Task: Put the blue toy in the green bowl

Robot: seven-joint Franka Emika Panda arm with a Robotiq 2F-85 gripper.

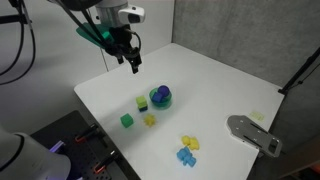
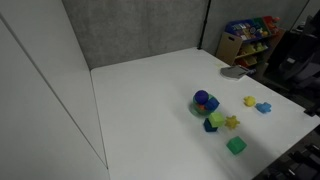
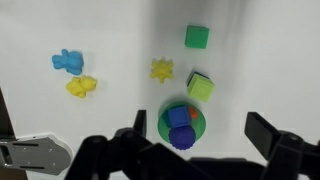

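Over the far part of the white worktop (image 1: 215, 85), the hand (image 1: 133, 67) hangs with its fingers spread, while the blue toy (image 3: 67, 62) lies just beside a yellow toy (image 3: 81, 87), well apart from the green bowl (image 3: 164, 127), which holds dark blue pieces.

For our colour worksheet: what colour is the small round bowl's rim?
Green; small round bowl, clearest in wrist view.

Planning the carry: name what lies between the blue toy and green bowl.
A yellow toy beside the blue toy, then bare table up to the green bowl; wrist view.
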